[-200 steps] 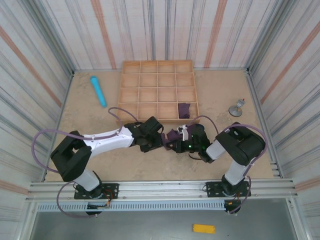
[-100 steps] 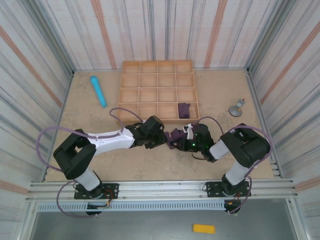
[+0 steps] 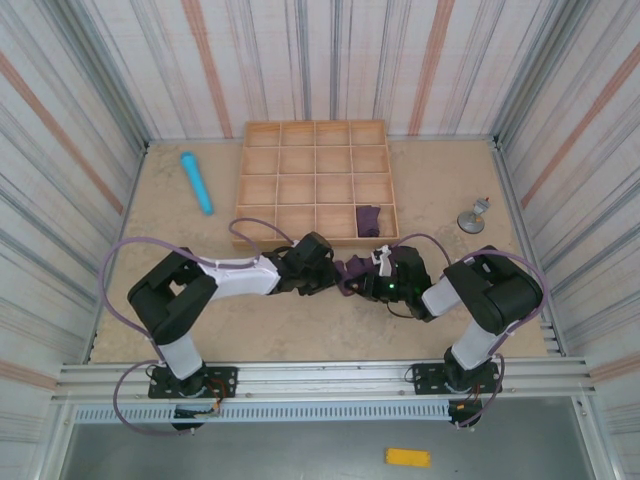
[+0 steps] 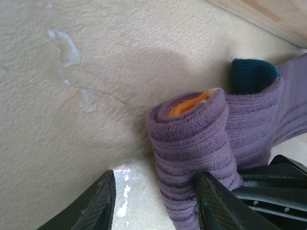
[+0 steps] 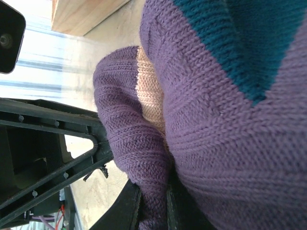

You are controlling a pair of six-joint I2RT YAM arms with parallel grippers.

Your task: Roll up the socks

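Beige tabletop (image 4: pixel 72 120), left hand (image 4: pixel 154 176) spread around rolled sock (image 4: pixel 192 139), right hand (image 5: pixel 152 203) clamped on it

sock on the table (image 4: pixel 192 143): purple knit, crossed by fine darker stripes; orange is shown at the core of the roll, teal in one patch, pale beige on an inner rib.
sock in the tray (image 3: pixel 368 219): dark purple is seen.
tray (image 3: pixel 262 190): pale natural wood, left unpatterned.
cylinder (image 3: pixel 196 182): light blue.
table (image 3: pixel 180 240): sandy beige, finely speckled, marked with paler blotches.
walls (image 3: pixel 100 80): striped vertically in white and grey, broken by rust-orange bands.
small block (image 3: pixel 408 457): yellow.
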